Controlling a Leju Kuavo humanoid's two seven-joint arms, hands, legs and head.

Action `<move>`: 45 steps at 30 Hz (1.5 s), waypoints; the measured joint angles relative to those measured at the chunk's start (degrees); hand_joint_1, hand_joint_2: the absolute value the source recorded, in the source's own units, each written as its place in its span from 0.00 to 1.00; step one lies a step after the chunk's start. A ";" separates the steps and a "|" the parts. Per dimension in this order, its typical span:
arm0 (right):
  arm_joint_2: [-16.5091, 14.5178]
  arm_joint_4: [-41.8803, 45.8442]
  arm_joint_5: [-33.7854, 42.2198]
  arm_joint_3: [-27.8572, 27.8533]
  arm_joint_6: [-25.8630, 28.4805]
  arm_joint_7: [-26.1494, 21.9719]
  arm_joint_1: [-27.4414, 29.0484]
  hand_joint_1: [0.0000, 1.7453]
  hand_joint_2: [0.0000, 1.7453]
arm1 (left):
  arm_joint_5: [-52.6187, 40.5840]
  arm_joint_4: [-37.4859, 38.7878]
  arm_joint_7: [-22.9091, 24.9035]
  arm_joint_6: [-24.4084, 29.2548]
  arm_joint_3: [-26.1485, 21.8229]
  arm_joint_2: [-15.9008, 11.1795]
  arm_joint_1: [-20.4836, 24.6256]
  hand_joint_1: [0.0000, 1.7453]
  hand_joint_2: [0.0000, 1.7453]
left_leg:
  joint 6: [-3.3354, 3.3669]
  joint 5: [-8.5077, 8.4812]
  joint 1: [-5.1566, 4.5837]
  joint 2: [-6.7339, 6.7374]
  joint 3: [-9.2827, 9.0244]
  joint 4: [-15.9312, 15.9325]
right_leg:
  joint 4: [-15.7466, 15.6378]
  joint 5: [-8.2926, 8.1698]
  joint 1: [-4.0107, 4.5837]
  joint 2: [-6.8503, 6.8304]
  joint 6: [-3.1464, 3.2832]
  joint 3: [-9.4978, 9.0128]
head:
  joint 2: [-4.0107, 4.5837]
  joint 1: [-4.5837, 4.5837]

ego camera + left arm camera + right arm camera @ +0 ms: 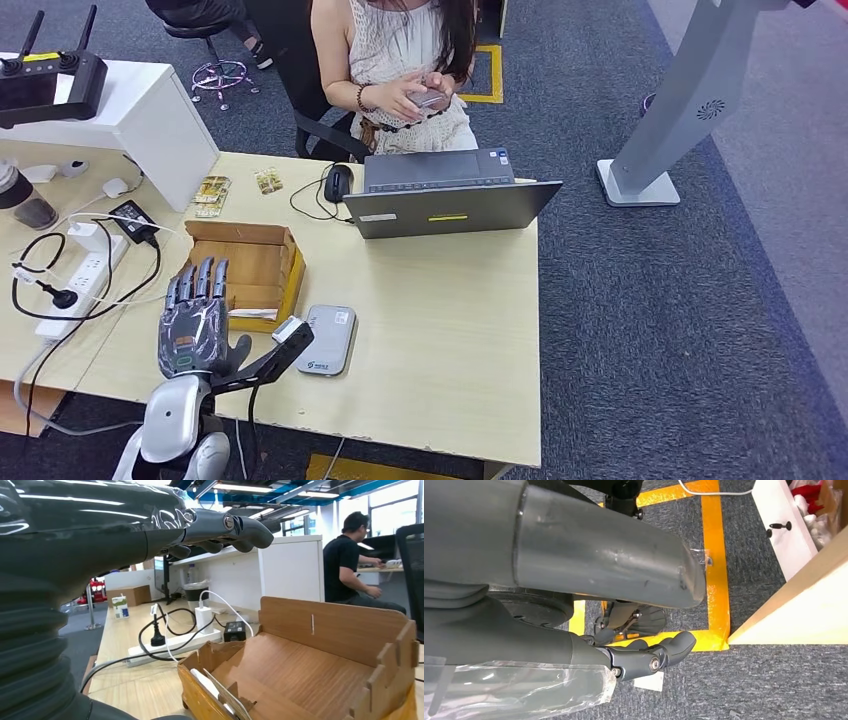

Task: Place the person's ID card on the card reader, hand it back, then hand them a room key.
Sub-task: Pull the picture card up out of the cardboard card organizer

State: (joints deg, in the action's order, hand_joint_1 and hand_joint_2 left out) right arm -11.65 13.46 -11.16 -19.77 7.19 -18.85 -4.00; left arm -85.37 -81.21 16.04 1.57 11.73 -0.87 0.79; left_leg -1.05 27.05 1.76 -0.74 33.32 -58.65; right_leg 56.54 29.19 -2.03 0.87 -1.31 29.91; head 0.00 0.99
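Pale wood-grain worktop [440,330]; flat grey rounded reader [328,339] beside slotted plywood box [250,268] w/ white cards [212,689]. Left hand [195,318] spread, empty, over box. Right hand [644,656] hangs by floor, fingers extended, empty.

No text could be read with certainty. The card reader [328,339], at about seven o'clock on the table [450,330], bore a small blue logo and a line of print too small to make out. The laptop [448,200], at twelve o'clock, carried a yellow strip and small stickers, all illegible. The carton [119,606] had unreadable print.
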 joint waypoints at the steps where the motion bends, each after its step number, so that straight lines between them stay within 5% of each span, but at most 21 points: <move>1: 0.00 0.00 -0.13 -0.01 -0.04 0.07 0.00 0.00 0.00 | -0.08 0.03 0.07 0.05 -0.34 0.15 0.00 0.00 1.00 | 0.00 0.00 0.00 0.00 0.00 0.00 | 0.00 0.00 0.00 0.00 0.00 0.00 | 0.00 0.01; 22: -0.89 0.05 -3.49 -0.01 -0.11 2.77 -0.51 0.00 0.00 | -2.36 9.00 0.71 1.49 -6.89 2.16 4.66 0.00 1.00 | 0.00 0.00 0.00 0.00 0.00 0.00 | 0.00 0.00 0.00 0.00 0.00 0.01 | 0.00 0.00; 45: -1.36 0.07 -5.20 -0.09 -0.86 2.70 -0.62 0.00 0.00 | -2.69 16.75 -2.70 6.25 -7.46 3.19 7.33 0.00 1.00 | 0.00 0.00 0.00 0.01 0.00 0.00 | 0.00 0.00 0.00 0.01 0.00 0.03 | 0.00 0.01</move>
State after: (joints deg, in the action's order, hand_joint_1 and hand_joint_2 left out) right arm -13.00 13.53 -16.36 -19.86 6.33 -16.14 -4.61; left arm -88.06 -64.46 13.34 7.82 4.26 2.32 8.12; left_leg -1.05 27.05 1.76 -0.74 33.32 -58.65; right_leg 56.54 29.18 -2.03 0.88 -1.31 29.95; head 0.00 1.01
